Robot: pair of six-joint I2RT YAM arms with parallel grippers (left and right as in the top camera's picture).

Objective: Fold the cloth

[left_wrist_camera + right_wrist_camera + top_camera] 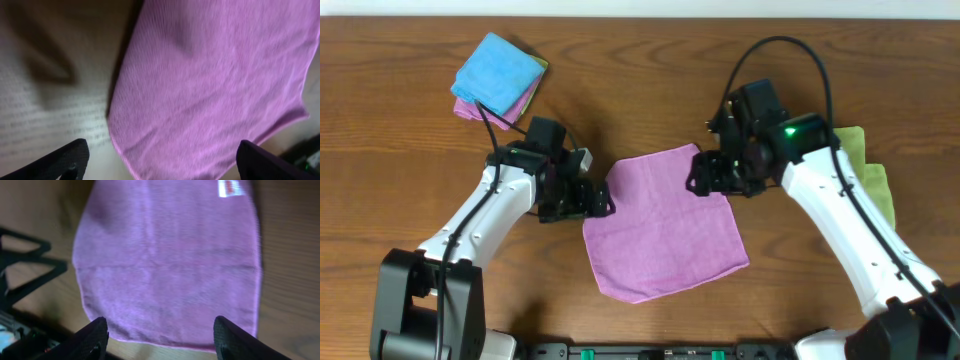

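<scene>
Overhead, the cloth (665, 222) lies spread flat at the middle of the wooden table (400, 180), slightly skewed to the table's edges. The left gripper (600, 198) sits at the cloth's left edge, near the far corner. The right gripper (698, 175) is over the far right corner.

Left wrist view: fingers (65, 157) stand wide apart with nothing pinched; lilac terry fills about half the frame beneath them.

Right wrist view: fingers (92, 337) are also parted and hold nothing. The cloth lies below with a faint crease across it and a small white tag (231, 187) at one far corner.

Far left of the table: a stack of cloths with a blue cloth (498, 72) on top. A green cloth (868, 170) lies under the right arm.
</scene>
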